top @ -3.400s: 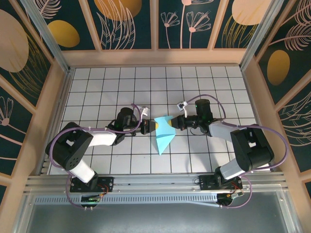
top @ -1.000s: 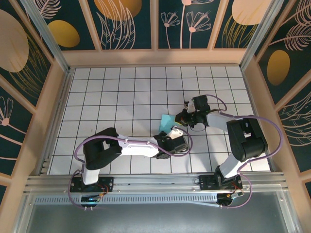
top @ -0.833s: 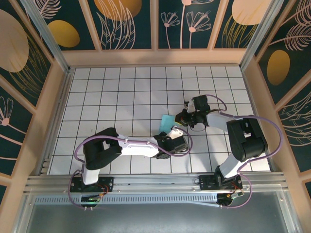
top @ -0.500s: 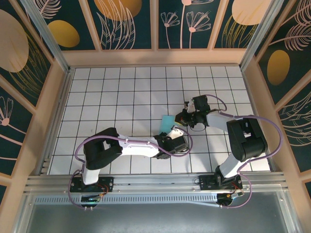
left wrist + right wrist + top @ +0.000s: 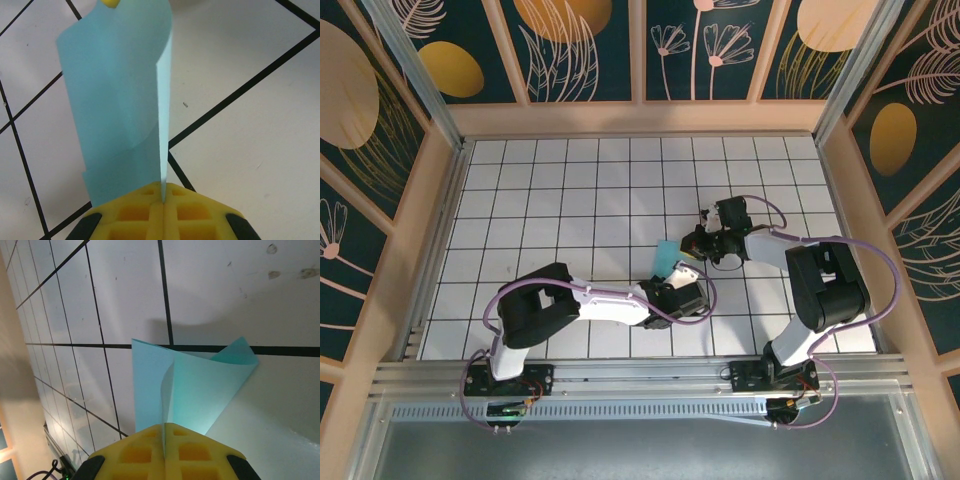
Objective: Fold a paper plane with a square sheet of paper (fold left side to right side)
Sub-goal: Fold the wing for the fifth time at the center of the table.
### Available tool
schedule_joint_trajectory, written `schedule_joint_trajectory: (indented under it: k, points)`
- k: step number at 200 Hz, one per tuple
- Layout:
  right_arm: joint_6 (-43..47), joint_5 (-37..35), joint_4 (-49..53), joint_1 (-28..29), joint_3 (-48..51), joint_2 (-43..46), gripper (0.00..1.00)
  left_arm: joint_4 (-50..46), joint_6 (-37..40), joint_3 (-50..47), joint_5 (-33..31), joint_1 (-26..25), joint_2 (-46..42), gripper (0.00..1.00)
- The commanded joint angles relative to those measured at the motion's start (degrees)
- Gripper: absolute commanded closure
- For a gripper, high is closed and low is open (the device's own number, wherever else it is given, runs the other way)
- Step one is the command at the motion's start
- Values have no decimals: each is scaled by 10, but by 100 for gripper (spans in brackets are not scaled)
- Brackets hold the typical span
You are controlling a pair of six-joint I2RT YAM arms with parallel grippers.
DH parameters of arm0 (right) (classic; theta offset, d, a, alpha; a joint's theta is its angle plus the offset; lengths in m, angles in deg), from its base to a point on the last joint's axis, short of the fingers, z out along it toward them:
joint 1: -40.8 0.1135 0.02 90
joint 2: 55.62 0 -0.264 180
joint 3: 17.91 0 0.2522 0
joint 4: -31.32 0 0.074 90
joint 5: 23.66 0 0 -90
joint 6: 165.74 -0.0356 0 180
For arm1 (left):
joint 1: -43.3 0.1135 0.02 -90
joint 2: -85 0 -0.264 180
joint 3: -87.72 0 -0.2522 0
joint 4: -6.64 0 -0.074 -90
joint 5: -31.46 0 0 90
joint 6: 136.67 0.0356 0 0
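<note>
The turquoise-blue sheet of paper (image 5: 666, 256) is folded and held off the table between both grippers, near the middle of the grid. My left gripper (image 5: 681, 272) reaches in from the near side and is shut on the paper's lower edge. In the left wrist view the curved sheet (image 5: 120, 100) stands up from the closed yellow pads (image 5: 150, 212). My right gripper (image 5: 692, 243) comes from the right and is shut on the paper too. In the right wrist view the paper (image 5: 200, 385) fans out from the closed pads (image 5: 145, 450), its layers bowed apart.
The white grid table (image 5: 570, 180) is walled by wooden frames (image 5: 640, 115) at the back and sides. The left arm's forearm (image 5: 605, 300) lies across the near tiles. The right arm's elbow (image 5: 825, 290) sits at the right. A metal rail (image 5: 640, 385) runs along the near edge.
Since 3.4 s ago the left arm has swung from the paper's left side to its near side, and the paper has come down toward the table. Over the last second both grippers have moved slightly.
</note>
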Motion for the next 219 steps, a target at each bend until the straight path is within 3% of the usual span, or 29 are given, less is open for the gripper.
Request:
schedule_joint_trajectory:
  k: [1,36,90,134,219]
  points:
    - [-1,-31,15,-8,-4,13,88,2,-12,-10,8,-2,0,96]
    - [22,-79,53,-34,-6,53,69,5,-8,-14,41,7,-21,99]
    - [48,-129,67,-93,32,161,47,27,-3,-24,162,51,-53,100]
    - [68,-164,74,-117,65,244,37,48,-11,-34,263,94,-68,100]
    - [95,-140,69,-120,106,272,36,112,-79,-59,434,168,-66,100]
